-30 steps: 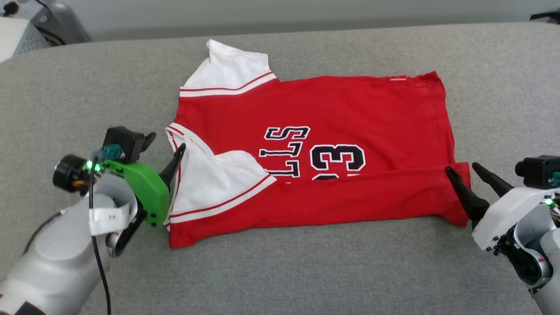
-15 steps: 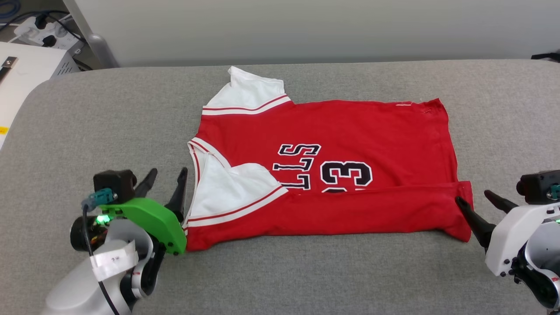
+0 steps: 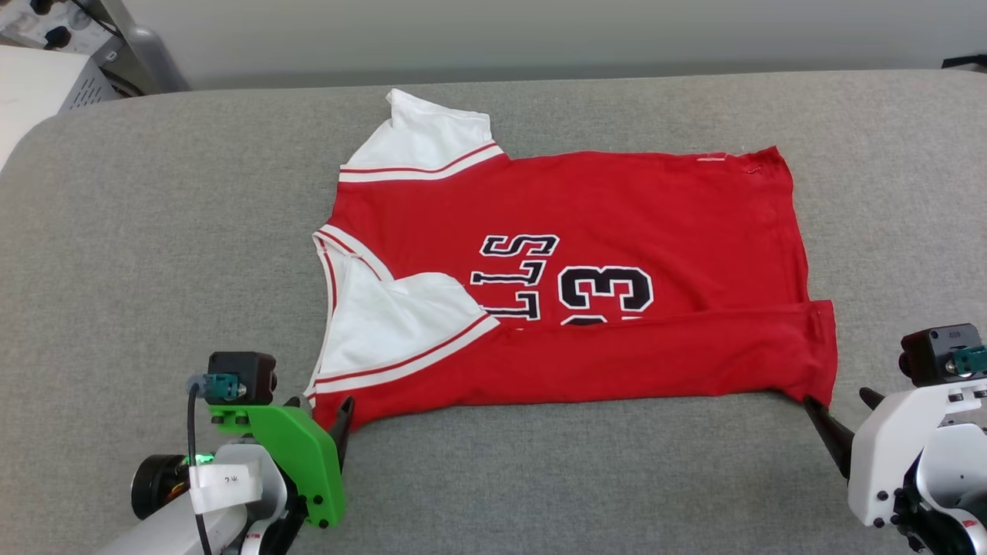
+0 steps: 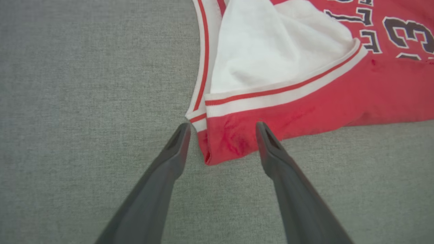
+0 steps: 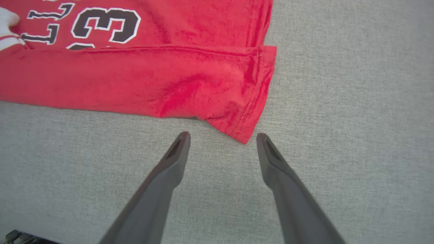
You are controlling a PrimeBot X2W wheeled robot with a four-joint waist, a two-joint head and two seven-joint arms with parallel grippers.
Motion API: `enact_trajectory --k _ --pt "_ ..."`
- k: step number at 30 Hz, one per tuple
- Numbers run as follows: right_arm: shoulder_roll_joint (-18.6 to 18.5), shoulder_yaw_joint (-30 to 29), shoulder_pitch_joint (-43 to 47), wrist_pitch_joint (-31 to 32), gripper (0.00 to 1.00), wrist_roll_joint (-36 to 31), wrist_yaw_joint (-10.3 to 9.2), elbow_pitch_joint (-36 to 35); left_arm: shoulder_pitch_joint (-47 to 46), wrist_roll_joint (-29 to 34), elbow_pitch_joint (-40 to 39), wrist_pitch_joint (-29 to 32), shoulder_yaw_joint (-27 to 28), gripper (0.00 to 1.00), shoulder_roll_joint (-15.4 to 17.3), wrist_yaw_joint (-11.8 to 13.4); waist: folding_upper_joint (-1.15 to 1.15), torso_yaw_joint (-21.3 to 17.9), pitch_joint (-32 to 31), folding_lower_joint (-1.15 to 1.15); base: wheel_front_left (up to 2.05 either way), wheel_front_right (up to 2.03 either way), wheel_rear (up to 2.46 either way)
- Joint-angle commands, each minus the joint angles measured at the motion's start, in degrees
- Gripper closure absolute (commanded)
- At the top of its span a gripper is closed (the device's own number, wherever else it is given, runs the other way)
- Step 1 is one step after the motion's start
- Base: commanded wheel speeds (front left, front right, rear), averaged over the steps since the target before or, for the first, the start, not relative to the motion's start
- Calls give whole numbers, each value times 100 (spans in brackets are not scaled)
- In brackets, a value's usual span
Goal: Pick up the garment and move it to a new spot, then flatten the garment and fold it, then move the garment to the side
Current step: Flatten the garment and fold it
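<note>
The garment, a red jersey with white sleeves and black lettering, lies flat on the grey padded surface. Its near long edge is folded up over the chest. My left gripper stands open at the near left corner. In the left wrist view its fingers straddle that corner of the garment, with the left gripper open. My right gripper stands open just short of the near right hem corner. In the right wrist view the corner of the garment points between the tips of the right gripper.
A white equipment box and a power strip stand beyond the surface's far left corner. A pale wall runs along the back. Bare grey padding surrounds the garment on all sides.
The head camera has shifted. Relative to the garment, both grippers have drawn back: the left from beside the collar to the near left corner, the right from the folded hem end to just below it.
</note>
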Motion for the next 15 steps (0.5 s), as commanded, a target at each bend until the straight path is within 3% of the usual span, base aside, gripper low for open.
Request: enact_trajectory --k 1,10,15 --pt "41 -31 77 40 0 -35 -5 -76 85 2 46 22 9 0 16 88 0 -69 86 0 0 0 0" --pt "11 76 43 7 0 -59 -5 -296 70 -62 403 54 49 0 -39 152 0 -193 381 0 0 0 0" --pt "-42 63 3 -57 0 -28 -5 -311 23 -133 727 157 -22 0 -131 -71 0 -203 545 0 0 0 0"
